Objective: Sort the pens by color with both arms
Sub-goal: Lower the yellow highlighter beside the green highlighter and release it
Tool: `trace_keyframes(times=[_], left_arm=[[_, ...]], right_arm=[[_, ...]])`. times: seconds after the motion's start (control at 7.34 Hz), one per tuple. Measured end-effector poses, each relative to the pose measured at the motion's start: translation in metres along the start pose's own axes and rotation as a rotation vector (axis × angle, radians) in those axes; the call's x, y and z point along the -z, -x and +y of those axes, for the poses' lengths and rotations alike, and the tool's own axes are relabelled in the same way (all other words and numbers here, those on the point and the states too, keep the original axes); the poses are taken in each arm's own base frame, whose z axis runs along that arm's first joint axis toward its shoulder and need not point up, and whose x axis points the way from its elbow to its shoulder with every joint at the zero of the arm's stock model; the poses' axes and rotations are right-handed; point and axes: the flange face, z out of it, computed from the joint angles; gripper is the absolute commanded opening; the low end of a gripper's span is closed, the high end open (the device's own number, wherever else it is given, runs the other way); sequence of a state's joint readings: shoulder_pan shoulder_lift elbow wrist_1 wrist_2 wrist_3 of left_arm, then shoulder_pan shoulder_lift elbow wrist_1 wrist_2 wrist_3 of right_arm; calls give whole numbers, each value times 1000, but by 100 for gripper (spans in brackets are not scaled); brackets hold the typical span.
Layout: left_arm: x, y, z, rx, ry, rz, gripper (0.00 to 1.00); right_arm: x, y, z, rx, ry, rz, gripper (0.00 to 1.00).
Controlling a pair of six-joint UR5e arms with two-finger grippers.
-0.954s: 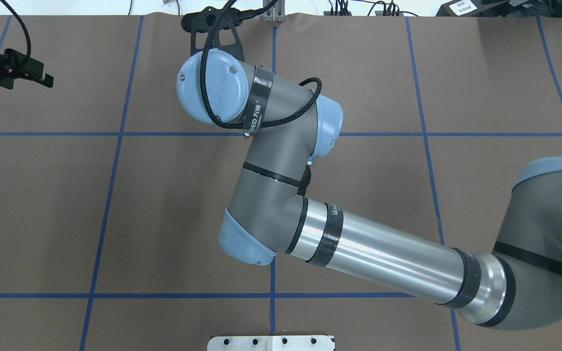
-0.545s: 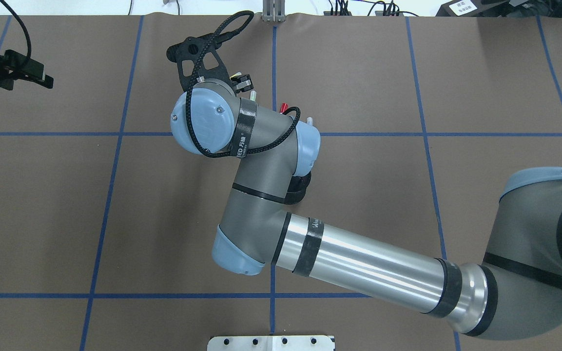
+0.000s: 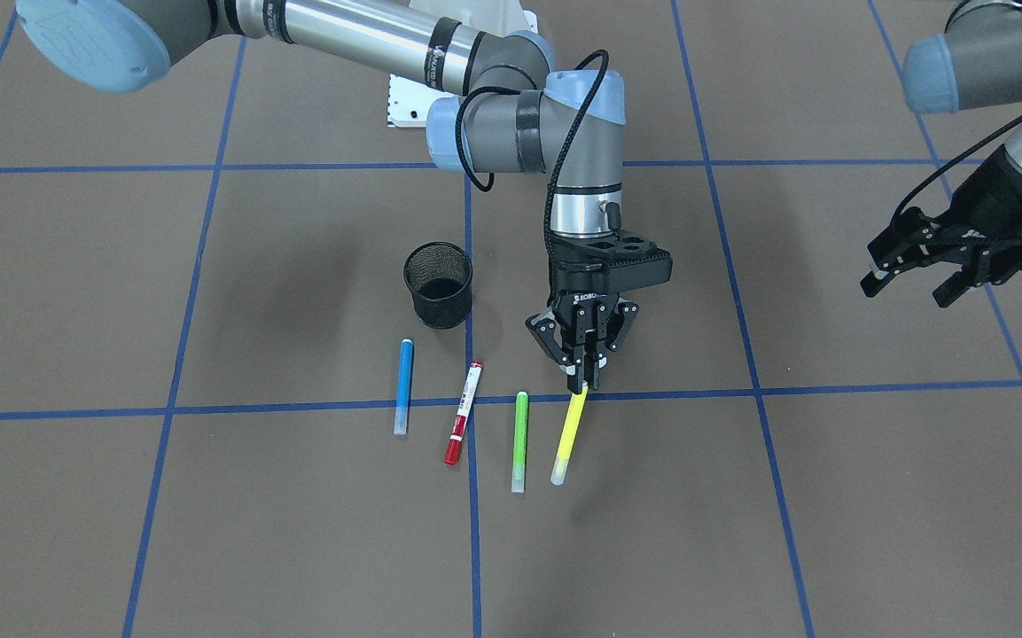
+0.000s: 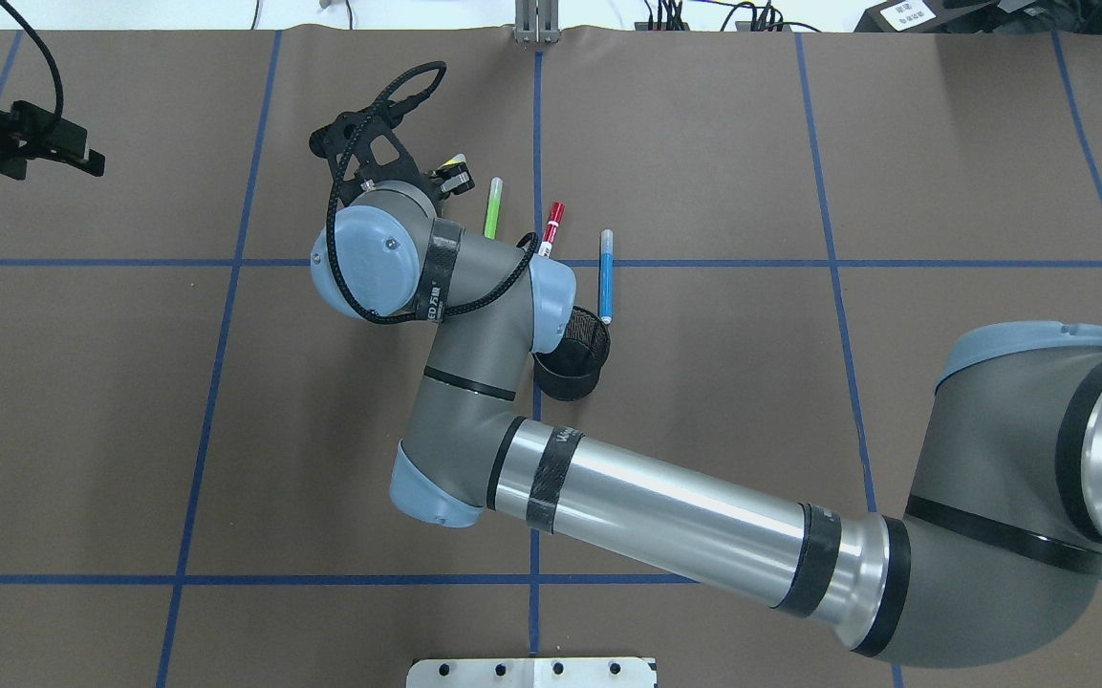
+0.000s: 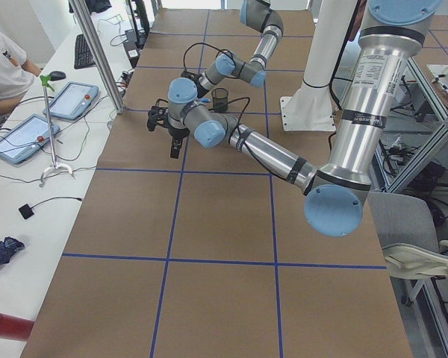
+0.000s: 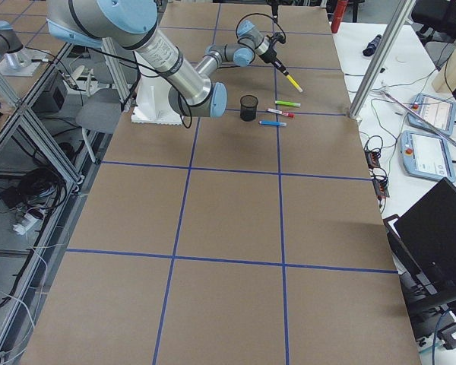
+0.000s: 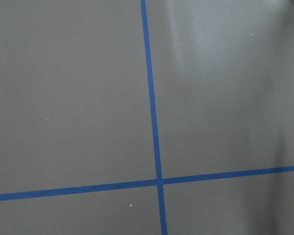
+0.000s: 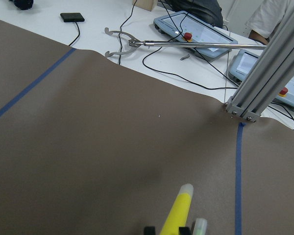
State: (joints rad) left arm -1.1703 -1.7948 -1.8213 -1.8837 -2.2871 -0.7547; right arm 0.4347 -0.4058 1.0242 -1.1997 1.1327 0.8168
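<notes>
My right gripper (image 3: 583,383) is shut on the near end of the yellow pen (image 3: 569,436), which hangs tilted above the table. The right wrist view shows the pen (image 8: 179,210) sticking out from between the fingers. The green pen (image 3: 520,440), the white pen with red caps (image 3: 464,412) and the blue pen (image 3: 403,385) lie side by side on the brown table; they also show from overhead: green (image 4: 492,207), red-capped (image 4: 551,229), blue (image 4: 605,275). My left gripper (image 3: 945,257) is open and empty, far off at the table's side (image 4: 30,143).
A black mesh cup (image 3: 438,283) stands just behind the lying pens, partly under my right forearm from overhead (image 4: 574,363). Blue tape lines cross the table. The white base mount (image 4: 531,672) is at the near edge. Cables and tablets (image 8: 196,36) lie past the far edge.
My right arm has swung left and back toward the base, uncovering the three lying pens and the cup. The left arm has not moved.
</notes>
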Motion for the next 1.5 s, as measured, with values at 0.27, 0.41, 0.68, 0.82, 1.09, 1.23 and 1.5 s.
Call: trace_keyframes(times=[0.27,0.41,0.68,0.82,1.09,1.23,1.5], left_arm=[[-1,1,0,1,1,-2,99],[-2,1,0,1,1,-3,99],[-1,1,0,1,-1,-3,99],[0,1,0,0,-2,-2,99],[0,0,-1,0,-2,-3,99],[-1,0,-1,0,-2,-3,99],[-1,-1,-1,0,-2,-3,99]], right_arm=[[-11,8,18,42,21,8,0],[-14,9,21,52,20,8,0],[-16,11,24,62,11,4,0],[-17,12,26,66,10,3,16],[-16,16,31,69,5,-2,42],[-15,16,31,68,2,-6,51],[-12,16,32,67,-3,-14,71]])
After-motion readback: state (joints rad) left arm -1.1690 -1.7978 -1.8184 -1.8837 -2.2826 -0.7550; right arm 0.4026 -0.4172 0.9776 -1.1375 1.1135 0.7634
